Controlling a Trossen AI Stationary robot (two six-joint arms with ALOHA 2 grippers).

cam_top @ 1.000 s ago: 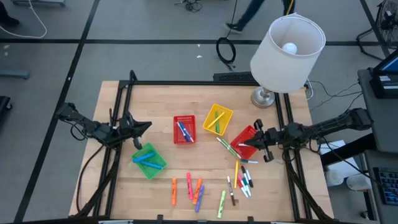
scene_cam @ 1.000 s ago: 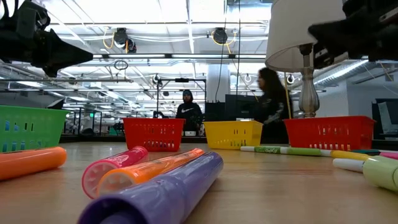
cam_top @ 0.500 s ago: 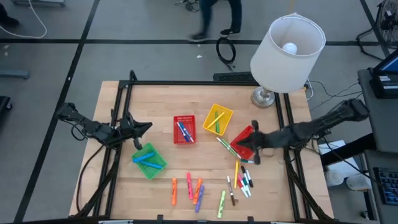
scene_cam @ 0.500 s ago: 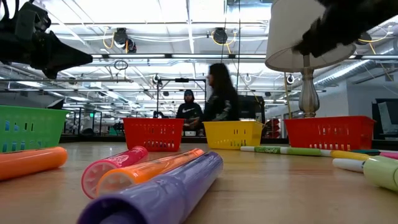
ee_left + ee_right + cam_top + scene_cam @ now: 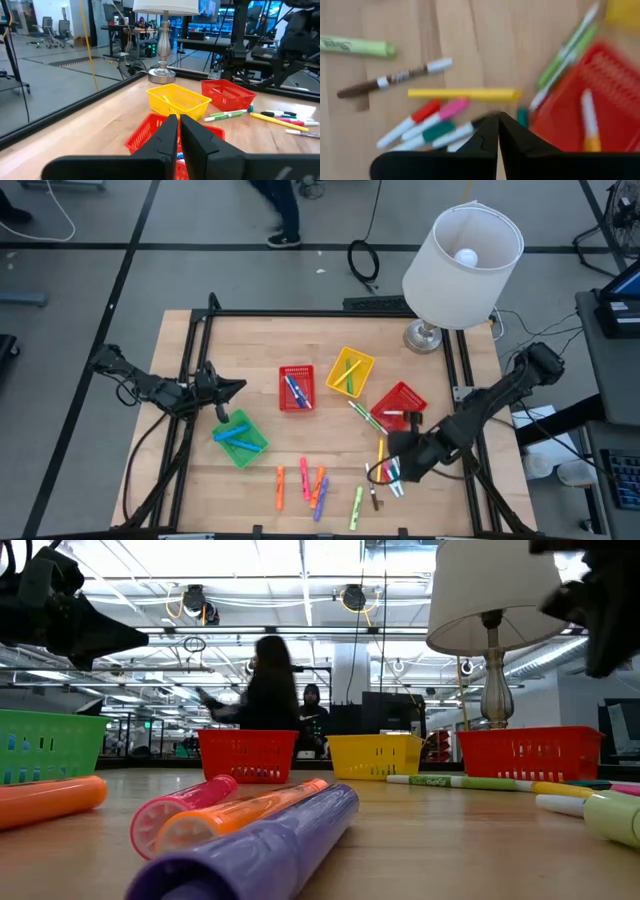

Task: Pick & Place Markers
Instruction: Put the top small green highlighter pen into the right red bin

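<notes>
Loose markers lie flat on the wooden table: one cluster near the right side and a row by the near edge. My right gripper hovers above the right cluster, slanting down, shut and holding nothing. In its wrist view its fingertips point at a yellow marker, a brown one and several white-barrelled ones. My left gripper waits shut and level at the table's left, above the green basket. In its own view its gripper is shut.
A red basket, a yellow basket and a second red basket stand mid-table, with markers inside them. A lamp stands at the far right corner. A person walks behind the table. Bare wood lies at the near left.
My right gripper has swung from over the right red basket toward the table's near edge and now stands above the marker cluster. It has tipped from level to slanting down and has stayed shut. A person has crossed behind the table.
</notes>
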